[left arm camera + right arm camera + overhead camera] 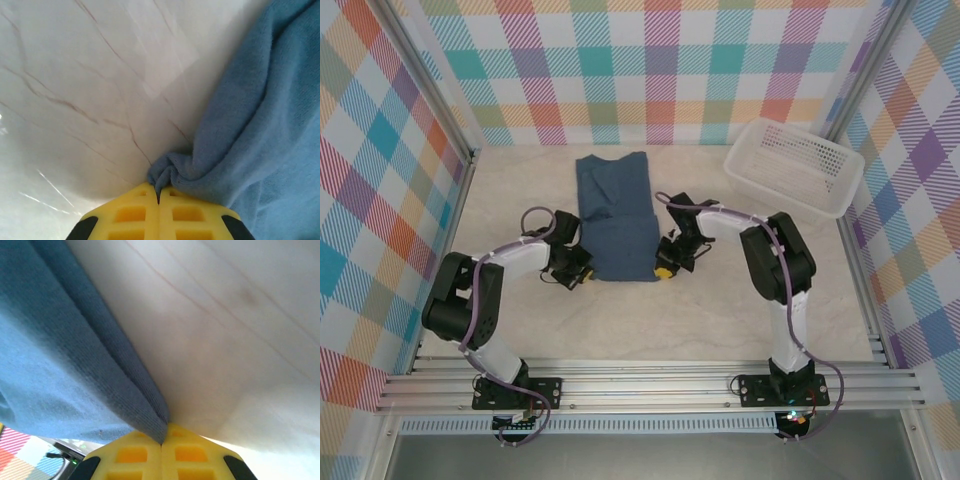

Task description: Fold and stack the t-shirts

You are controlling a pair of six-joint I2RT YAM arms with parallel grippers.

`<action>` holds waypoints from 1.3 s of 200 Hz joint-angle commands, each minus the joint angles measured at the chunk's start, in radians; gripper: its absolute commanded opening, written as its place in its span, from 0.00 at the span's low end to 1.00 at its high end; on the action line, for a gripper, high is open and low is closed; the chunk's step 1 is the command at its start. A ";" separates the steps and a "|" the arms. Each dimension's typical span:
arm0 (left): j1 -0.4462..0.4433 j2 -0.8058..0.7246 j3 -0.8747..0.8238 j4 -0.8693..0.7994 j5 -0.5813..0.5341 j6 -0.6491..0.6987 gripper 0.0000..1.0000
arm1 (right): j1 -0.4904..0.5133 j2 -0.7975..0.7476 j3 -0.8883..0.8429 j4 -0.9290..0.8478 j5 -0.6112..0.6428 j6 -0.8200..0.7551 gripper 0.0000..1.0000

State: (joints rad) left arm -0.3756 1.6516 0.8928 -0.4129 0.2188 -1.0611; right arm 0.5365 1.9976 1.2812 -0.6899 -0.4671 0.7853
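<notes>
— Near the middle of the table [720, 320], where do we find the t-shirt [615, 215]?

— We see it lying flat as a tall, narrow, slate-blue shape. Its far end points at the back wall and its near edge faces the arm bases. The near half looks darker (a layer seems doubled over there, though we cannot tell for sure).

— And the left gripper [578, 272]?

— It sits low at the shirt's near left corner. From its wrist camera we see the yellow fingers [130, 215] pressed flat together, with a small bunched pucker of blue cloth pinched at their tips.

— What do we make of the right gripper [665, 268]?

— It sits at the near right corner, mirroring the other. Its wrist camera shows its fingers [192, 455] likewise closed with no gap, and the shirt's edge runs straight down into the seam between them.

— Anything else nearby?

— A white mesh basket [795, 165] stands at the far right, tilted, well apart from the shirt.
</notes>
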 commanded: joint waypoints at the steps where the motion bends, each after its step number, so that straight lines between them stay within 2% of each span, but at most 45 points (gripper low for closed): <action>1: -0.068 -0.037 -0.019 -0.050 -0.006 0.001 0.00 | 0.000 -0.113 -0.136 -0.027 0.018 -0.001 0.00; 30: -0.152 -0.102 -0.085 -0.070 -0.015 -0.050 0.00 | -0.001 -0.219 -0.264 -0.021 0.032 0.027 0.00; 64: -0.241 -0.166 -0.101 -0.129 -0.010 -0.072 0.00 | -0.001 -0.314 -0.318 -0.078 0.040 0.044 0.00; 88: -0.304 -0.214 -0.064 -0.224 0.021 -0.038 0.00 | 0.001 -0.425 -0.336 -0.186 0.030 0.019 0.00; 132: -0.421 -0.305 0.095 -0.506 0.034 0.132 0.00 | 0.008 -0.650 -0.356 -0.394 -0.051 -0.003 0.00; 181: -0.503 -0.468 0.125 -0.518 0.147 0.110 0.00 | 0.008 -0.832 -0.347 -0.555 -0.119 0.002 0.00; 201: -0.539 -0.542 0.162 -0.565 0.096 0.100 0.00 | 0.008 -0.879 -0.320 -0.619 -0.116 0.001 0.00; 219: -0.545 -0.591 0.181 -0.536 0.066 0.084 0.00 | 0.004 -0.890 -0.277 -0.657 -0.091 0.003 0.00; 234: -0.545 -0.593 0.215 -0.482 0.044 0.094 0.00 | -0.011 -0.882 -0.239 -0.672 -0.065 0.008 0.00; 260: -0.540 -0.480 0.314 -0.469 0.015 0.137 0.00 | -0.073 -0.831 -0.175 -0.682 -0.035 0.014 0.00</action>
State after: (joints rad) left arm -0.9123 1.0874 1.1255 -0.9138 0.2752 -0.9600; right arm 0.5133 1.1259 1.0431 -1.3125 -0.5327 0.7971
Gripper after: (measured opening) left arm 0.048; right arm 0.044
